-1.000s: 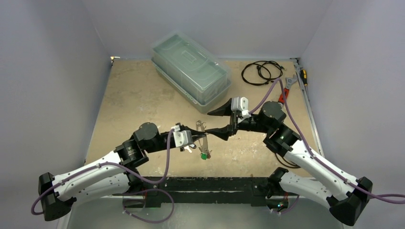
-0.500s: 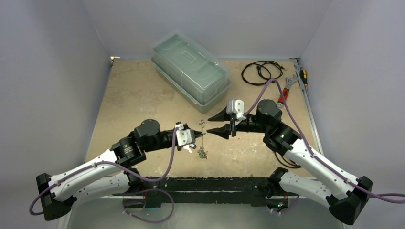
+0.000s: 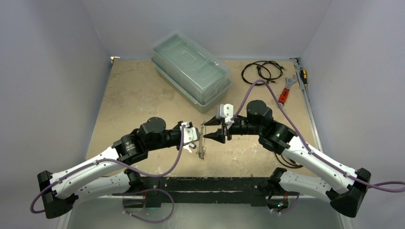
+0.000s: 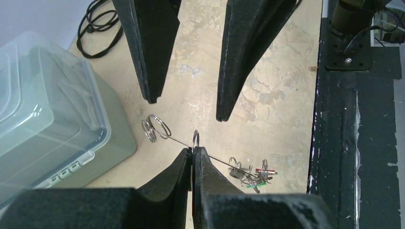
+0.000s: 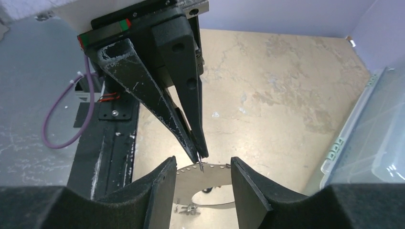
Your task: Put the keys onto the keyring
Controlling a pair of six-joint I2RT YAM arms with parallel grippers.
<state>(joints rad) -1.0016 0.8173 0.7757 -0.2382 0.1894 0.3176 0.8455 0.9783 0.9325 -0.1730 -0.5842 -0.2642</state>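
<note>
The keyring (image 5: pixel 210 177) is a flat silver ring plate with small holes along its rim. My left gripper (image 3: pixel 198 136) is shut on its rim and holds it above the table, edge-on in the left wrist view (image 4: pixel 224 163). Split rings (image 4: pixel 156 129) hang at its far end. The keys (image 4: pixel 251 174), with red and green tags, hang in a cluster at its near end and show in the top view (image 3: pixel 202 153). My right gripper (image 3: pixel 206 130) is open, with its fingertips just short of the plate and not touching it.
A clear lidded plastic box (image 3: pixel 191 71) stands at the back. A coiled black cable (image 3: pixel 260 71), a red-handled wrench (image 3: pixel 285 91) and a screwdriver (image 3: pixel 302 76) lie at the back right. A black strip (image 3: pixel 205 183) runs along the table's near edge.
My right gripper has moved down, narrowed its opening, and now is just short of the keyring. My left gripper has turned slightly with the keyring, which now hangs edge-on.
</note>
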